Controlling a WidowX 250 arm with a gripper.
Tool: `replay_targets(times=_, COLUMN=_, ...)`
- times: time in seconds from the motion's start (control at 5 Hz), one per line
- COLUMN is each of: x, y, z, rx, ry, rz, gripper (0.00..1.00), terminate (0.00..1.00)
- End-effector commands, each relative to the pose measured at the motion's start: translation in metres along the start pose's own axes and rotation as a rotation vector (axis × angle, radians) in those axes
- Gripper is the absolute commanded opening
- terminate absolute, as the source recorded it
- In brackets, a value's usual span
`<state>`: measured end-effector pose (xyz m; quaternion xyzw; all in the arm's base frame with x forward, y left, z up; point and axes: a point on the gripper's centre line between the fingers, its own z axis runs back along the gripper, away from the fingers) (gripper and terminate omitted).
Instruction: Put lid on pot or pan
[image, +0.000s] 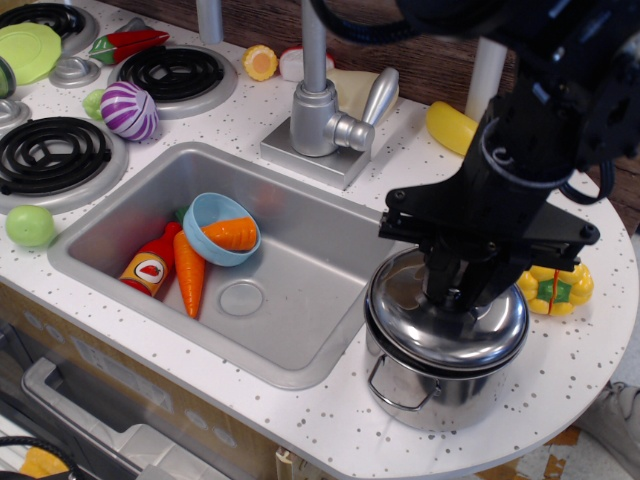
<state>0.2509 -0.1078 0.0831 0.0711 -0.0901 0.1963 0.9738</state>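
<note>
The shiny domed steel lid (420, 330) sits on top of the stainless-steel pot (440, 395) at the front right of the counter and covers its opening. The pot's wire loop handle (395, 385) shows at the front left. My black gripper (463, 300) comes straight down onto the middle of the lid. Its fingers are closed around the knob, which they hide. The arm covers the counter behind the pot.
A sink (300, 350) lies left of the pot and holds a light-blue bowl (205, 215), carrots (232, 233) and a ketchup bottle (148, 268). A faucet (318, 110) stands behind the sink. A yellow pepper (560, 285) is right of the pot. Stove burners (50, 155) and toy vegetables lie at the left.
</note>
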Motion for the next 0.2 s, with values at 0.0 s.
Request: replay_targets(times=0.0, x=0.0087, y=0.0069, z=0.0012, rx=-0.013, ry=-0.046, rz=-0.012, gripper=0.0, terminate=1.0)
